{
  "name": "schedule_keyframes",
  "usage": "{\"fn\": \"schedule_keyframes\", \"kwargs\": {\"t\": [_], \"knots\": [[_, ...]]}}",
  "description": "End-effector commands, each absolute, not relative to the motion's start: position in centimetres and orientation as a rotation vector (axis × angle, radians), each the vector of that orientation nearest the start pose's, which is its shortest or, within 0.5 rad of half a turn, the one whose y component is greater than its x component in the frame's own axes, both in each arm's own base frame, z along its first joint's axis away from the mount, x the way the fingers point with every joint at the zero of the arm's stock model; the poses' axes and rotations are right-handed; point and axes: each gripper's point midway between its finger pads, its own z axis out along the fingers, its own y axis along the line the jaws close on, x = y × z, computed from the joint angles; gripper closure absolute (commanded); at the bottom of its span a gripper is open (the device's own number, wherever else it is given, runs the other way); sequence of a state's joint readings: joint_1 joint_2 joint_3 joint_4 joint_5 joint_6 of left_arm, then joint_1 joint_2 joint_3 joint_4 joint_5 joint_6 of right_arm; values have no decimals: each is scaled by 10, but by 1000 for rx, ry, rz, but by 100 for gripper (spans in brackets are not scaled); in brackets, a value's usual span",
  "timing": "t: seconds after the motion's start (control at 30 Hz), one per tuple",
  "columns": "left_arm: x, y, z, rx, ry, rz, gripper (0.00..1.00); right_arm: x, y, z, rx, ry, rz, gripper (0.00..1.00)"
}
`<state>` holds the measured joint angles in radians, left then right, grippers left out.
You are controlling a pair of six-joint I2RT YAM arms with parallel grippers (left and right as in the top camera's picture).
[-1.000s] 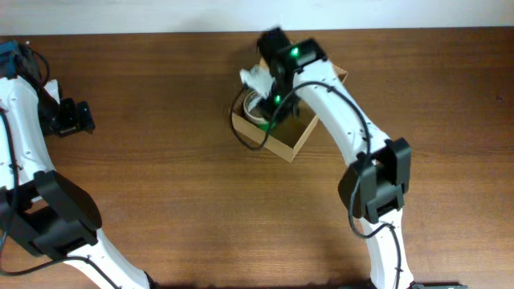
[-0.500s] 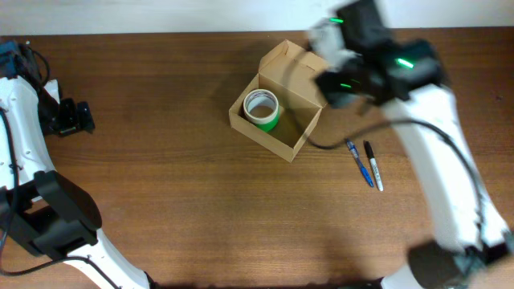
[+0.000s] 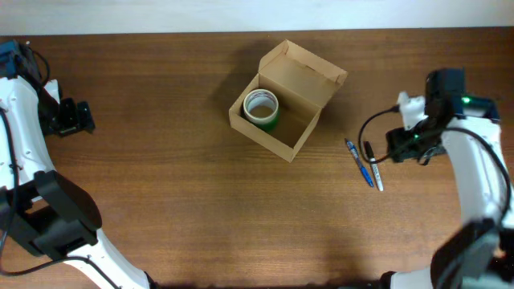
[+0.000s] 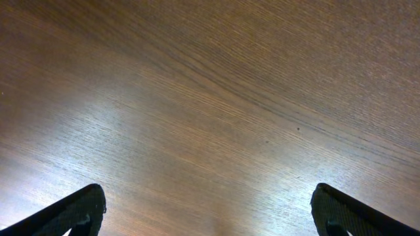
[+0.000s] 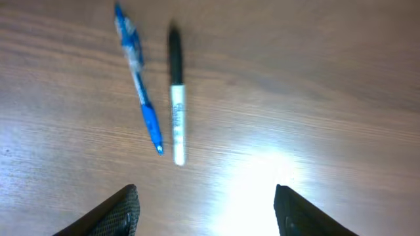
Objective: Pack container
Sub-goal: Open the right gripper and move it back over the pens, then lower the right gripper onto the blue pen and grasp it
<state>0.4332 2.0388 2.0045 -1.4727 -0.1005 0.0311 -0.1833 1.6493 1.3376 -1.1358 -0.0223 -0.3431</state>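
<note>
The container point(image 3: 299, 138), a tan cardboard box with its flap lid open, sits at the table's middle back. A green tape roll point(image 3: 262, 107) lies inside its left end. A blue pen point(image 3: 360, 163) point(image 5: 138, 92) and a black-capped white marker point(image 3: 374, 166) point(image 5: 176, 98) lie on the wood to the right of the box. My right gripper point(image 3: 411, 152) point(image 5: 207, 210) is open and empty, just right of the pens. My left gripper point(image 3: 77, 117) point(image 4: 210, 216) is open and empty over bare wood at the far left.
The table's far edge point(image 3: 161, 34) meets a white wall behind the box. My right arm's cable point(image 3: 376, 128) loops above the pens.
My right arm has left the box, swung right and moved beside the pens. The green tape roll stays in the box. The left arm has not moved.
</note>
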Motion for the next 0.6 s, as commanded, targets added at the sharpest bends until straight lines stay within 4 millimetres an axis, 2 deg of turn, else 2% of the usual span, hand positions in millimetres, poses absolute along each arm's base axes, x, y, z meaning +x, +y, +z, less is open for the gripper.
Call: {"fn": "schedule_keyframes", "kwargs": {"t": [0.0, 0.13, 0.23, 0.4, 0.57], "knots": [[356, 183, 150, -605, 3055, 158, 0, 321, -31, 95, -301, 3025, 175, 33], [356, 183, 150, -605, 3055, 158, 0, 319, -17, 70, -364, 3102, 214, 36], [356, 183, 150, -605, 3055, 158, 0, 317, -8, 56, -473, 3140, 192, 40], [356, 183, 150, -605, 3055, 158, 0, 320, -11, 43, -575, 3167, 13, 39], [356, 183, 150, -605, 3055, 158, 0, 321, -9, 32, -597, 3188, -5, 39]]}}
